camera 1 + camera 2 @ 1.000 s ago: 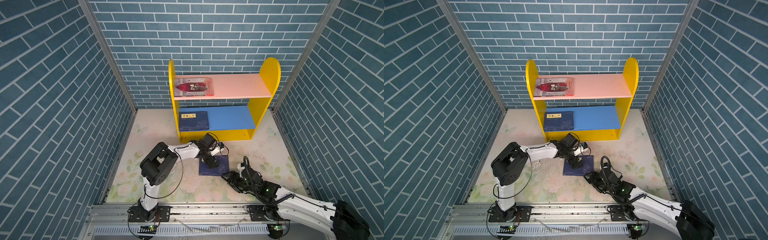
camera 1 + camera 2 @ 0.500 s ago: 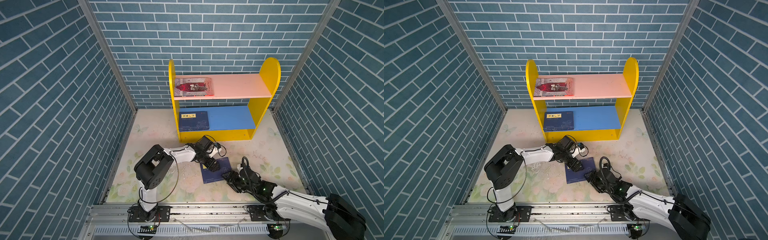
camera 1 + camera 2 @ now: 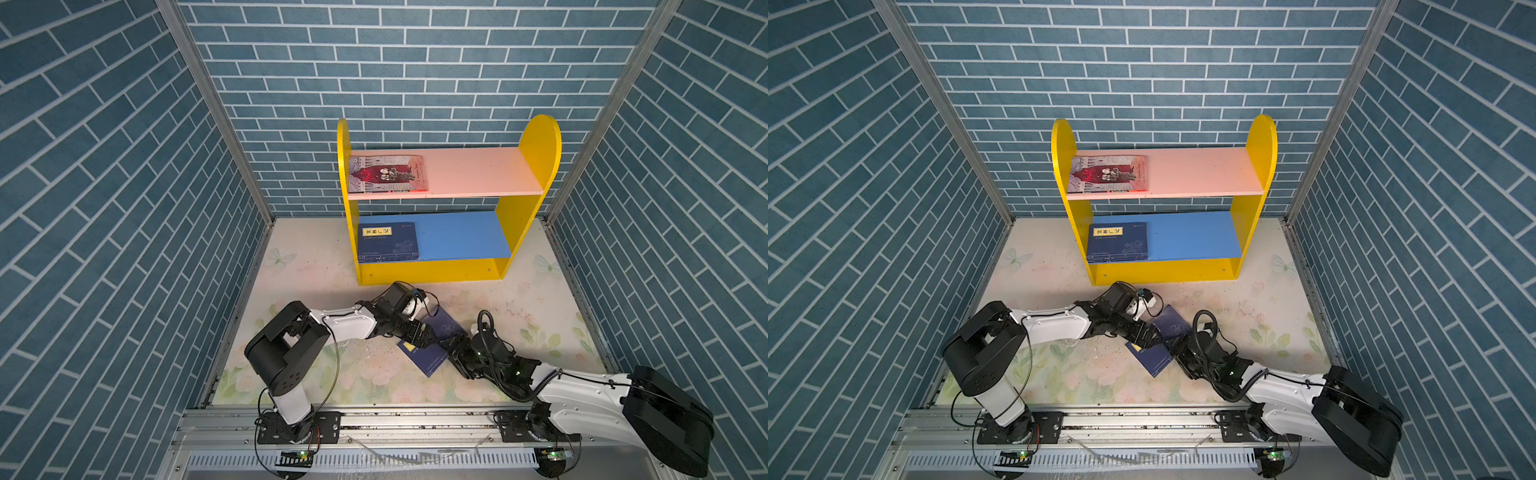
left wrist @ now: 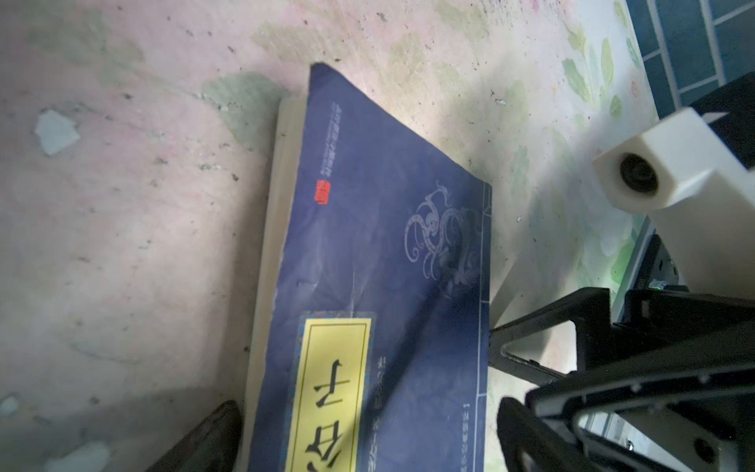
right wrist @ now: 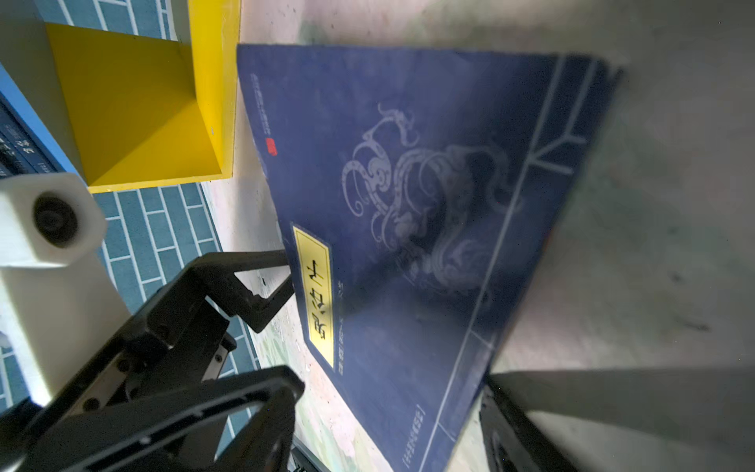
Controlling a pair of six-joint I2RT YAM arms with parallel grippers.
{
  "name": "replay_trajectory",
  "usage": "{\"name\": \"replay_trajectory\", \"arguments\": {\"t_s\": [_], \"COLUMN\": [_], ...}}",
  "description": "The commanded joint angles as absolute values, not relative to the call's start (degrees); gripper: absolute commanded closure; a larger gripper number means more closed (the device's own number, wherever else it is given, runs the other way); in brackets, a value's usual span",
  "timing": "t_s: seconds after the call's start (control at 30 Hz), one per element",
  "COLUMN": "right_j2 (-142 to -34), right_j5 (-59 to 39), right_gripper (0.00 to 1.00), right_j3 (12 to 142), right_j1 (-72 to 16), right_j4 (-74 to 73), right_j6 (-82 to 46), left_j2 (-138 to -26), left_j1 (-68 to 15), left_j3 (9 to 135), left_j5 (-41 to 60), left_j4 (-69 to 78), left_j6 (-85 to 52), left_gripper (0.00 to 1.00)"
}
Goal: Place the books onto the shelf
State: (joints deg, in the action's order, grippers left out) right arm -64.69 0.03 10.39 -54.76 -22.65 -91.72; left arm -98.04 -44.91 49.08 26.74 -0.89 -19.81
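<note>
Evidently a pickup is in hand: the book [image 3: 428,359] lies on the table [image 3: 316,266] between both pincers. The left pincer [image 3: 419,336] gapes wide at its label edge. The right pincer [image 3: 454,353] sits half-parted at the opposite edge, grip unclear. Next: clamp firmly, then lift toward the shelf [image 3: 536,166].

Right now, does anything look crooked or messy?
Yes. A navy book lies crooked on the flowery table, in front of the shelf rather than on it. The table's printed surface also looks scuffed and chipped, with small pale patches where the picture has worn away.
</note>
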Motion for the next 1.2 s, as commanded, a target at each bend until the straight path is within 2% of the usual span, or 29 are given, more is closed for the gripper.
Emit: {"name": "replay_trajectory", "arguments": {"t_s": [0.0,0.27,0.43,0.73,1.0,1.17], "right_j2": [-67.9,-71.0,-72.9,-78.3,-85.9,-91.1], "right_j5": [3.6,4.5,6.2,8.8,8.3,8.3], "right_gripper": [0.27,0.28,0.29,0.34,0.44,0.56], "right_j3": [7.2,6.1,6.4,4.5,3.9,3.3], "right_j1": [-55.3,-55.8,-56.5,-56.7,-57.0,-57.1], "right_j4": [-21.3,-30.5,-30.6,-44.3,-54.1,-61.7], "right_j6": [-94.0,-92.4,-92.3,-91.5,-91.4,-91.9], "left_j2": [-100.7,-106.0,-106.0,-107.8,-106.0,-104.2], "left_j1": [-45.0,-45.0,-45.0,-44.8,-43.2,-43.0], "left_j3": [47.2,49.0,48.4,47.3,44.3,43.4], "left_j5": [25.4,27.2,27.7,29.5,31.8,31.1], "left_j4": [-3.4,-3.4,-2.7,0.2,6.8,6.8], "left_j6": [-22.1,-22.1,-22.6,-23.9,-26.8,-25.3], "left_gripper": [0.0,0.01,0.01,0.0,0.01,0.01]}}
